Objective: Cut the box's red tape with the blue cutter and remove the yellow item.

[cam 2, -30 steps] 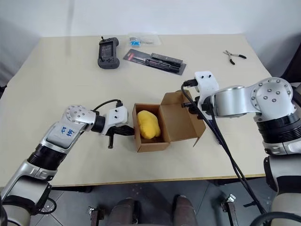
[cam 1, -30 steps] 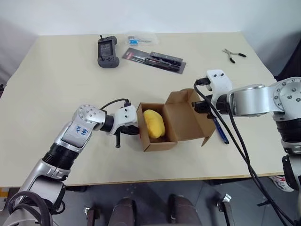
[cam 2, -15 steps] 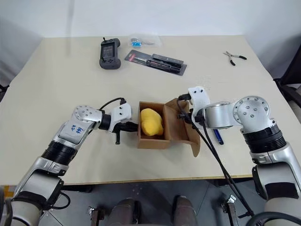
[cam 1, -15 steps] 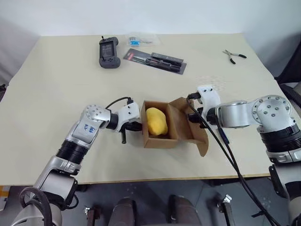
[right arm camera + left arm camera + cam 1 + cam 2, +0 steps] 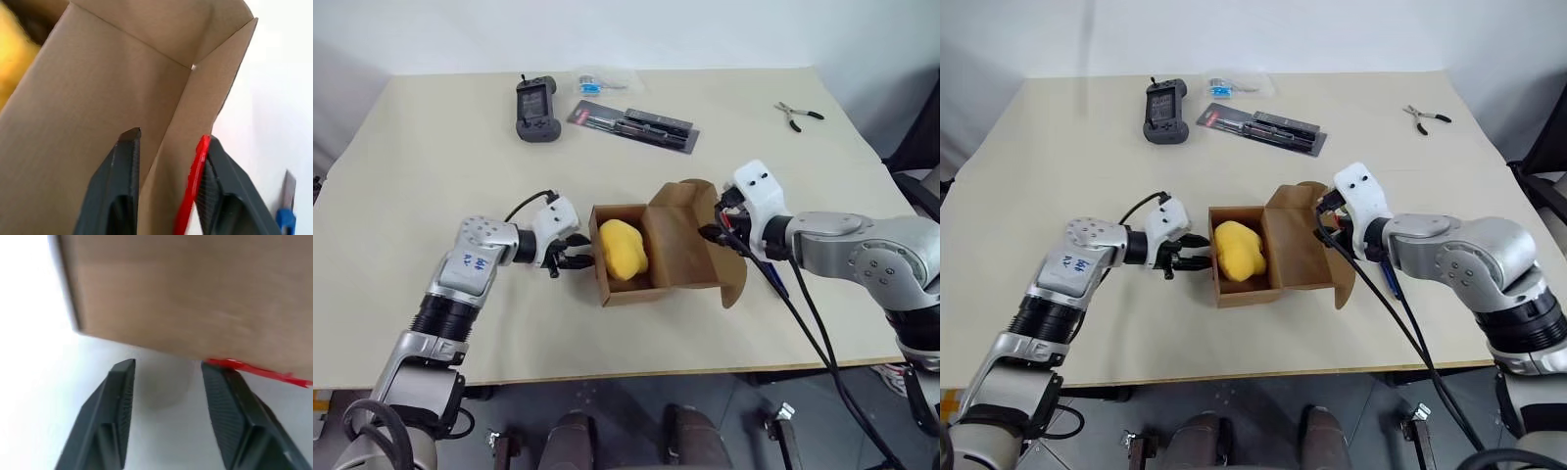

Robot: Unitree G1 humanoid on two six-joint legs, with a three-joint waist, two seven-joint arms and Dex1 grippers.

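The box (image 5: pixel 641 257) sits open mid-tabletop (image 5: pixel 431 147), yellow item (image 5: pixel 620 249) inside. Left claw (image 5: pixel 168 382) gapes empty beside its wall; right claw (image 5: pixel 166 156), narrowly parted, straddles the taped flap. Unheld, the box could slide when the item is pulled.

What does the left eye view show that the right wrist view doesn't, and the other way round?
Left eye view: the table with the pliers, black blister pack and handheld device, plus the left gripper, open, beside the box.

Right wrist view: the red tape up close, running along the flap edge, between the open fingers of the right gripper.

Both: the open box and the yellow item inside.
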